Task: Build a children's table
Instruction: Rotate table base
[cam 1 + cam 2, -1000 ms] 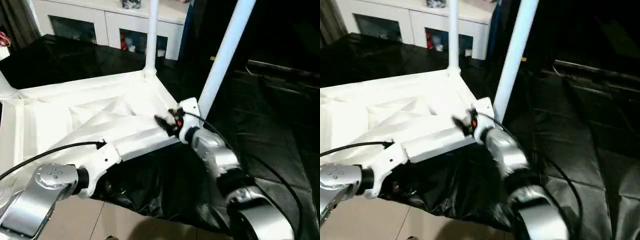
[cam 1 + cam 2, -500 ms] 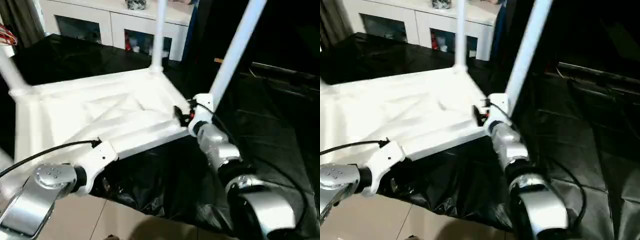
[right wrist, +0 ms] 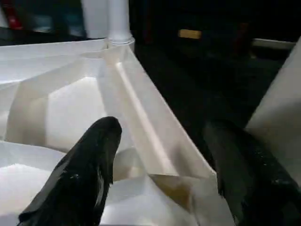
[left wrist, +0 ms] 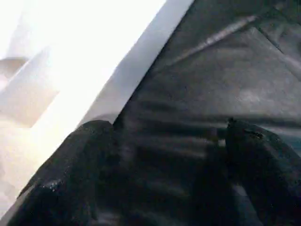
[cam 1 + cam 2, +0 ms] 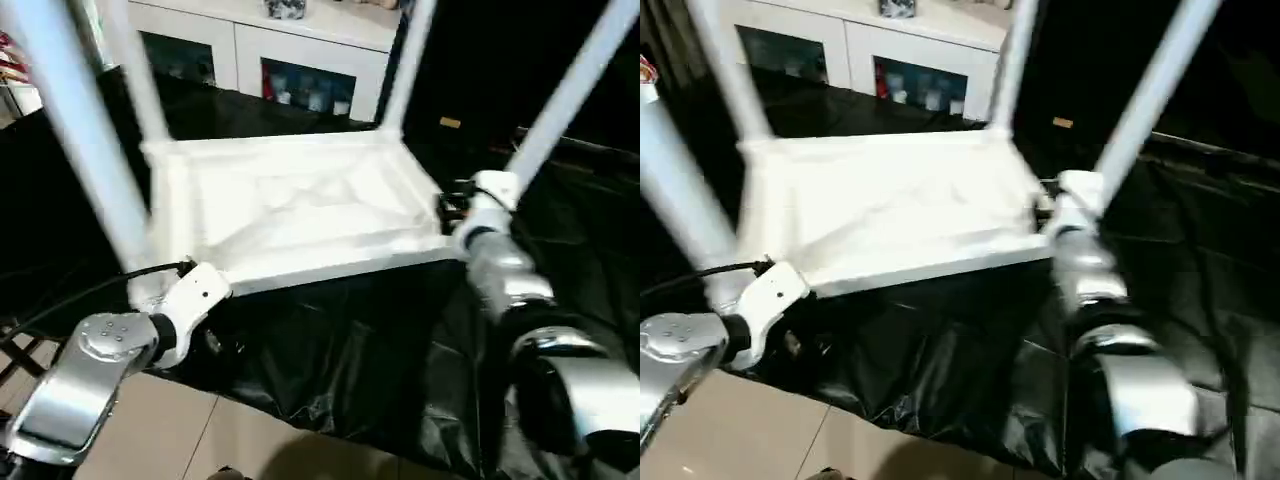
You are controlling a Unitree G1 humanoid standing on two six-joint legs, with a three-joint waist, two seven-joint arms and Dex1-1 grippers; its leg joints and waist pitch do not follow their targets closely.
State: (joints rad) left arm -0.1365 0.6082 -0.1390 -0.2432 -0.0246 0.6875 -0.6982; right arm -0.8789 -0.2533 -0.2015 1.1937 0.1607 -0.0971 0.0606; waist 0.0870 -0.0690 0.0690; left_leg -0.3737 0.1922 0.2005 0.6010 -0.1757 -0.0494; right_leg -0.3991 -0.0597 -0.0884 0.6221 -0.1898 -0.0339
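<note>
The children's table [image 5: 300, 200] lies upside down on black sheeting, its ribbed underside facing up and its white legs standing, such as the near left leg [image 5: 80, 140] and the near right leg [image 5: 570, 90]. My right gripper [image 3: 164, 127] straddles the rim at the near right corner. One finger [image 3: 94, 160] is inside over the ribs, the other [image 3: 235, 174] outside beside the leg, and they are shut on the rim. My left gripper [image 4: 167, 129] is open beside the near rim [image 4: 136, 61], holding nothing. Its white wrist [image 5: 195, 290] sits by the near left corner.
A white cabinet with glass doors [image 5: 280, 50] stands at the back. Black sheeting [image 5: 330, 360] covers the ground under and around the table. Pale tiled floor [image 5: 180, 440] shows at the near left.
The table has swung to the right with my right gripper at its corner, and the two left legs have come into view. My left wrist has moved a little. The head view has also shifted.
</note>
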